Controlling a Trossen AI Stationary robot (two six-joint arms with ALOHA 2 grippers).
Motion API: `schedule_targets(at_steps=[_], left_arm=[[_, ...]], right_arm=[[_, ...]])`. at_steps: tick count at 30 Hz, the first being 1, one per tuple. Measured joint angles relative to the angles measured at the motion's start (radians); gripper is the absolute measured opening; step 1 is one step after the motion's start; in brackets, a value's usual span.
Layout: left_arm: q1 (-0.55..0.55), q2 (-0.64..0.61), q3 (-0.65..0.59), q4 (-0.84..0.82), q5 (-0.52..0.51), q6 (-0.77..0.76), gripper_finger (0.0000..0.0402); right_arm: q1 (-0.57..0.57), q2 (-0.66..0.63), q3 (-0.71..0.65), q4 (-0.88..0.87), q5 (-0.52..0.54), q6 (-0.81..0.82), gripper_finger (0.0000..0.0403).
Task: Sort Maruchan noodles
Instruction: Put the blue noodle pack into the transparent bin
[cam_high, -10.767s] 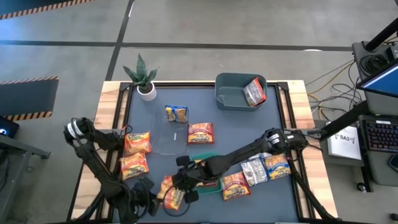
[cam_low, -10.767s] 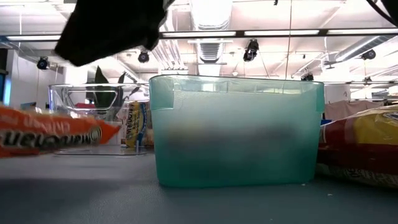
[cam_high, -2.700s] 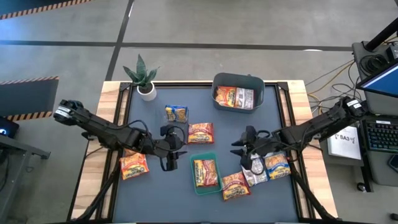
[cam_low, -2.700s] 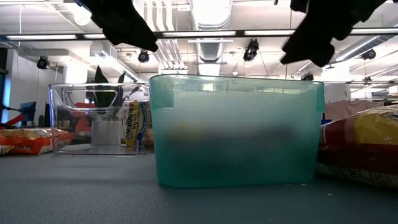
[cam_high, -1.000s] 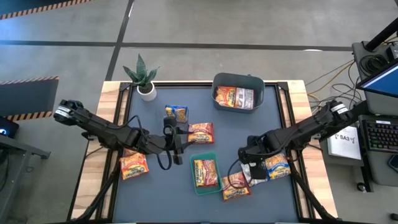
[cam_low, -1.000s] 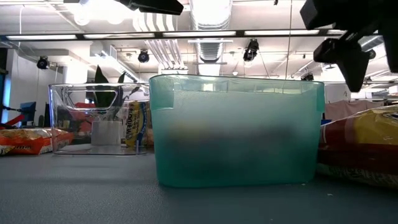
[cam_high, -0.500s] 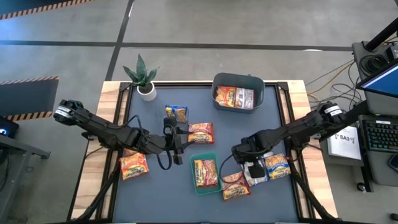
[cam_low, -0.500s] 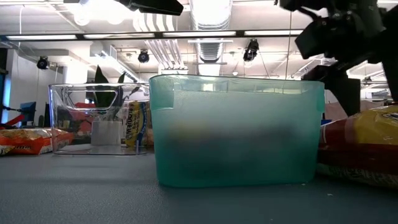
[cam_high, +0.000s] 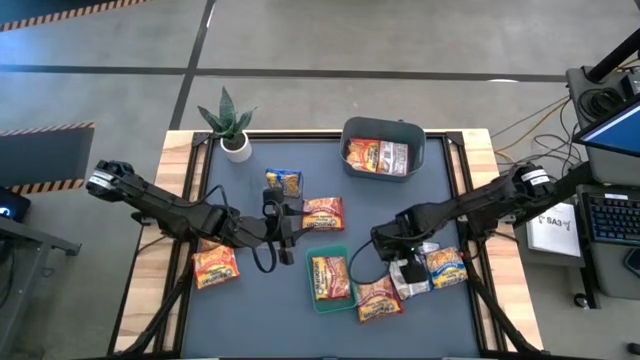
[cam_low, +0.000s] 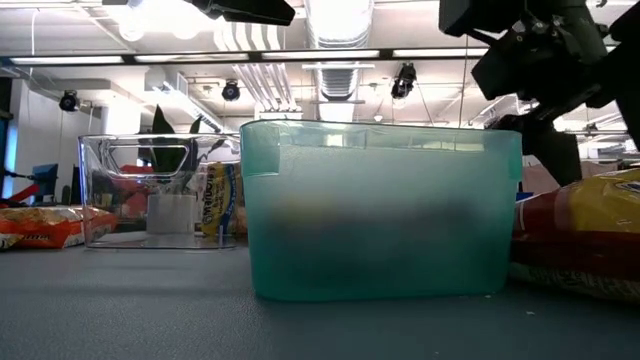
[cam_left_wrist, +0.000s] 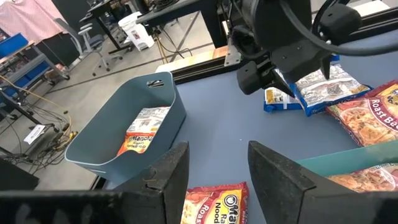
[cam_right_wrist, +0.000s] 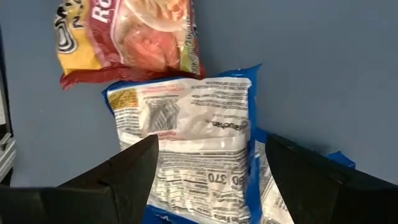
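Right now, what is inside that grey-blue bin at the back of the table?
The grey-blue bin holds two noodle packets, an orange-red one beside a silvery one. Anything beneath them is hidden.

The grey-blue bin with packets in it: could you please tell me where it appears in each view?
High view: grey-blue bin at the table's far edge, right of centre, packets inside.
Low view: not identifiable.
Left wrist view: bin beyond the left gripper, a packet inside.
Right wrist view: not in it.
Shared landmark: the silver-grey packet under the right gripper, also in the left wrist view.
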Motion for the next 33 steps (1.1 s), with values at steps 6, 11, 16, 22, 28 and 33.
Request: schedule_targets(at_steps=[6,11,16,22,28,33], left_arm=[[0.000,0.000,0.000,0.000,0.000,0.000,0.0146],[0.000,0.000,-0.001,0.000,0.000,0.000,0.0146],[0.000,0.000,-0.001,0.000,0.000,0.000,0.0146],[0.000,0.000,-0.001,0.000,0.000,0.000,0.0146],[0.000,0.000,-0.001,0.001,0.000,0.000,0.0146],[0.000,0.000,-0.001,0.001,0.000,-0.001,0.0146]], right_arm=[[-0.017,0.000,-0.051,0.050,-0.015,-0.009,0.0283],[-0.019,0.000,-0.086,0.117,-0.067,-0.008,0.0283],[-0.019,0.000,-0.142,0.217,-0.133,0.018,0.0283],[-0.020,0.000,-0.177,0.260,-0.158,0.018,0.0282],[-0.036,0.000,-0.185,0.270,-0.173,-0.007,0.0251],[-0.065,0.000,-0.186,0.270,-0.208,-0.031,0.0207]])
